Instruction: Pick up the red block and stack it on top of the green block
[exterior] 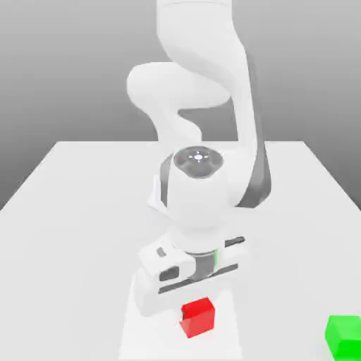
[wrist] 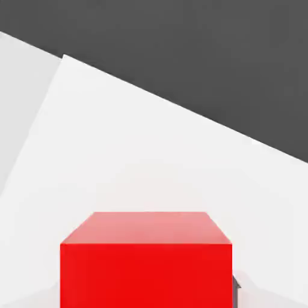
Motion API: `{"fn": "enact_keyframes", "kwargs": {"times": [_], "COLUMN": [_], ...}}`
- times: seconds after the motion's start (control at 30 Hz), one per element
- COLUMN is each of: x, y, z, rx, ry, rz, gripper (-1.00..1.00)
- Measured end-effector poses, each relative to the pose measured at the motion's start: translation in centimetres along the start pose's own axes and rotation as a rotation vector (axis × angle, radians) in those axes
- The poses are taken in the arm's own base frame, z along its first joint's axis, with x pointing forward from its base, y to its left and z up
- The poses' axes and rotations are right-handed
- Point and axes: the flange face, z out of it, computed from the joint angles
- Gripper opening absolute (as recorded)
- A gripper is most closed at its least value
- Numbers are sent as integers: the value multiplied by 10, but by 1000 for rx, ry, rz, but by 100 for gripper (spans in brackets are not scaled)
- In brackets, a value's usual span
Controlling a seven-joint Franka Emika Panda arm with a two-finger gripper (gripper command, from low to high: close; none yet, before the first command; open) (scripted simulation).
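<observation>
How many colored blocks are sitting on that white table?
2. The red block lies just under the robot's hand, near the front edge. The green block sits apart, toward the exterior view's right. Another could hide behind the arm.

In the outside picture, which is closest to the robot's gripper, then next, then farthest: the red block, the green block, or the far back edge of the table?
1. Red block: right under the gripper, almost touching.
2. Green block: off toward the exterior view's right, near the table's front corner.
3. Table's back edge: farthest, behind the arm.
</observation>
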Motion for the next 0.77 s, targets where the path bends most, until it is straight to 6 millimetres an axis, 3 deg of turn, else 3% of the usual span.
{"fn": "enact_keyframes", "kwargs": {"times": [0.13, 0.17, 0.33, 0.5, 0.57, 0.63, 0.67, 0.77], "x": [0, 0, -5, -45, -52, -54, -55, -55], "y": [0, -9, -113, -229, -246, -250, -250, -250], "z": [-42, -49, -70, -87, -69, -40, -31, -31], "rx": [0, 0, -4, -1, 0, 0, 0, 0], "ry": [0, 0, 1, -1, -1, -1, -1, -1], "rz": [0, -29, -329, -659, -706, -717, -719, -719], "gripper": [-100, -100, -100, -100, -100, -100, 100, 100]}}
